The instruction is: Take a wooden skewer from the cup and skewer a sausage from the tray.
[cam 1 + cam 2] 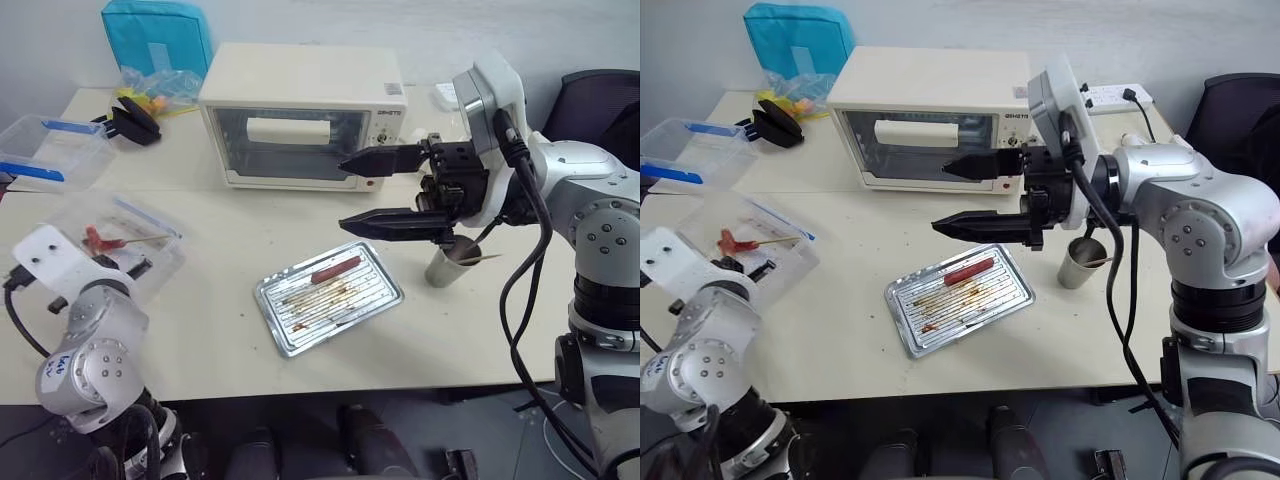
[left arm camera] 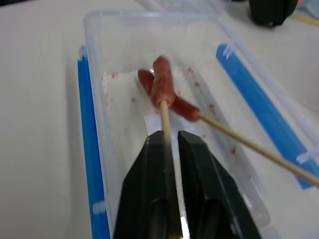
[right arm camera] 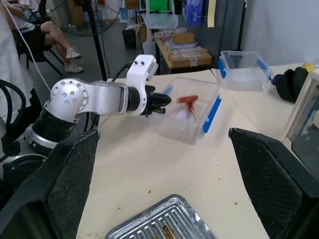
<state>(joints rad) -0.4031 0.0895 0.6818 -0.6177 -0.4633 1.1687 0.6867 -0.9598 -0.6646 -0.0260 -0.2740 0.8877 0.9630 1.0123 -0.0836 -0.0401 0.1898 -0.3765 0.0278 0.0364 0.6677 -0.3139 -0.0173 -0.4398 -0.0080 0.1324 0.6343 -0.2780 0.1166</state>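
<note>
Sausage [image 1: 336, 268], smooth and red, lies across the ribbed steel tray [image 1: 380, 300] just below my right fingers [image 1: 342, 194], spread wide and empty. My left fingers [image 2: 169, 137] pinch a skewered sausage's stick [image 2: 164, 117] over the clear box [image 2: 94, 149]. Steel cup [image 1: 445, 268] stands nearer my right arm.
</note>
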